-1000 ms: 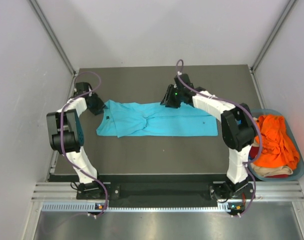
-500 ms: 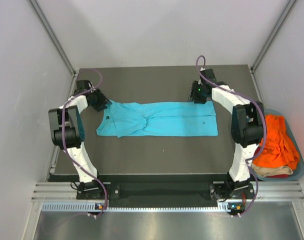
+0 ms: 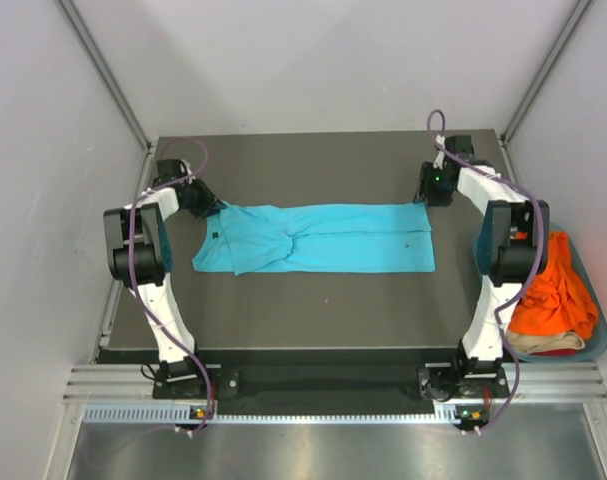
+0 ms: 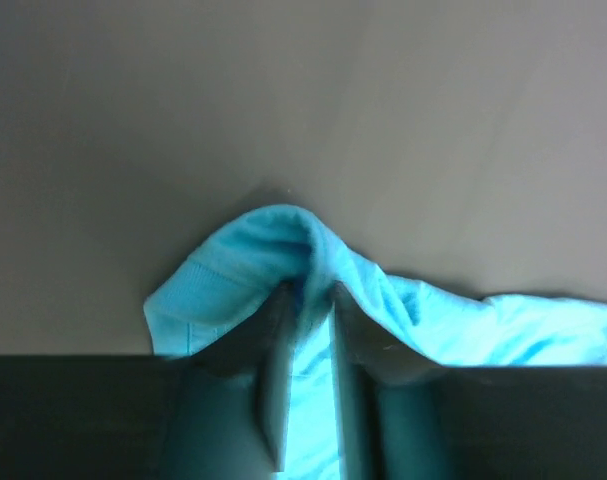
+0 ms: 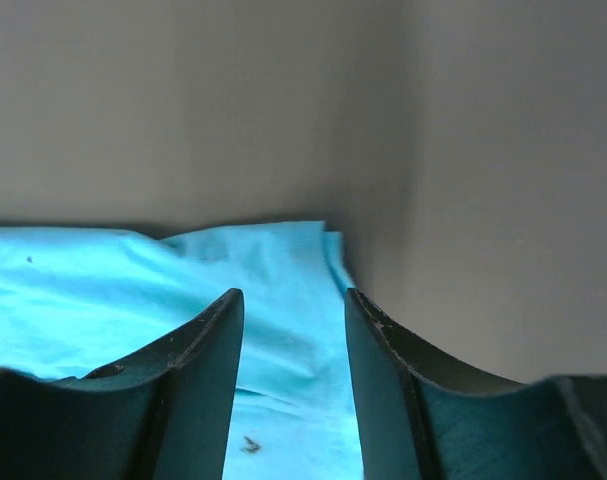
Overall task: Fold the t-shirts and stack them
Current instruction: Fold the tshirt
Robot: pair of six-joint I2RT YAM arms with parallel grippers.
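- left pincer [image 4: 306, 298] clamps a bunched fold of the turquoise t-shirt [image 3: 323, 238] between its tips
- right pincer [image 5: 291, 305] stands parted, the cloth's corner just below and ahead

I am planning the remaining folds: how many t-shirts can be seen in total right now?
3. The turquoise t-shirt lies spread on the table; an orange one and a beige one are piled in the basket. More may be hidden underneath.

No writing, number or brand can be read anywhere, not even on the turquoise t-shirt [image 3: 333, 240].
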